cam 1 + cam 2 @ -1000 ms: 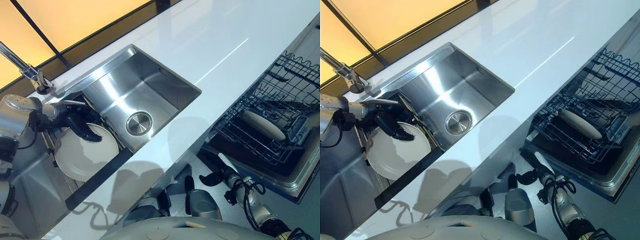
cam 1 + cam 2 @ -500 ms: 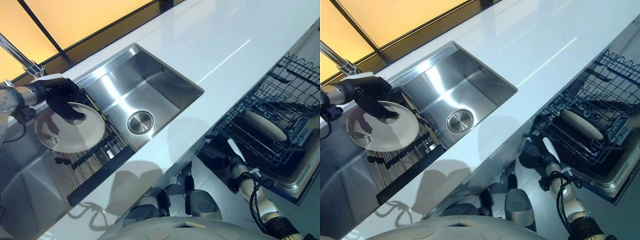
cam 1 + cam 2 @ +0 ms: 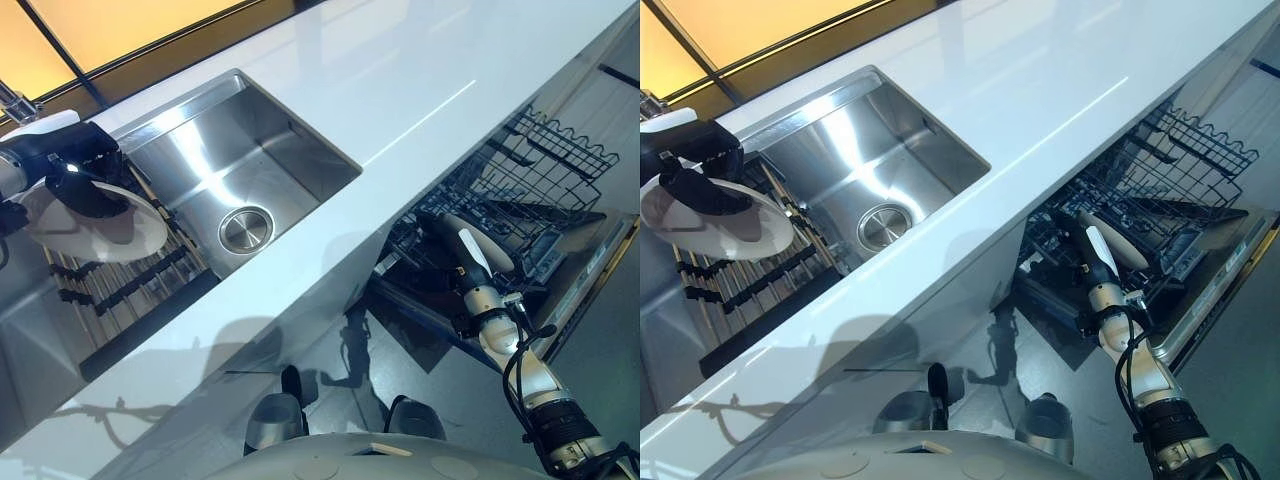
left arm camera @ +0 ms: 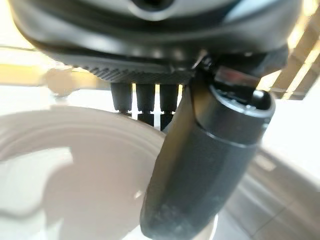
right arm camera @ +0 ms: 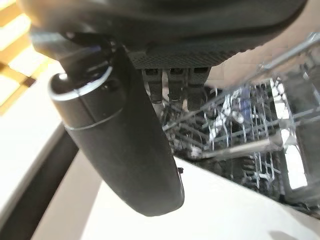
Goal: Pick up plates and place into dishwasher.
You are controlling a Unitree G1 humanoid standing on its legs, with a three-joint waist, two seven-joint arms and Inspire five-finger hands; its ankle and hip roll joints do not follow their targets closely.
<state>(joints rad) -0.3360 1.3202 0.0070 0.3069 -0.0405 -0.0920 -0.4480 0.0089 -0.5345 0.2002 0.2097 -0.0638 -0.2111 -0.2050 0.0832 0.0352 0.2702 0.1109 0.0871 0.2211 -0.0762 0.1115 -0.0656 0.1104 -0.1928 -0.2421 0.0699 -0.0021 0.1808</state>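
A white plate (image 3: 115, 228) hangs tilted over the black drying rack (image 3: 120, 285) at the sink's left. My left hand (image 3: 72, 172) is shut on its far rim. In the left wrist view the thumb (image 4: 200, 165) presses on the plate's rim (image 4: 75, 170). The open dishwasher's wire rack (image 3: 545, 170) stands at the right, below the counter, with another pale plate (image 3: 497, 252) lying in it. My right hand (image 3: 452, 240) is raised just in front of that rack, fingers straight and holding nothing.
The steel sink (image 3: 230, 140) with its round drain (image 3: 245, 228) lies between the drying rack and the long white counter (image 3: 400, 70). A faucet (image 3: 14, 101) stands behind my left hand. The dishwasher door (image 3: 590, 275) hangs open at the lower right.
The camera has shifted. My left hand has lifted the plate out of the drying rack and holds it above. My right hand has risen from low down up to the dishwasher rack.
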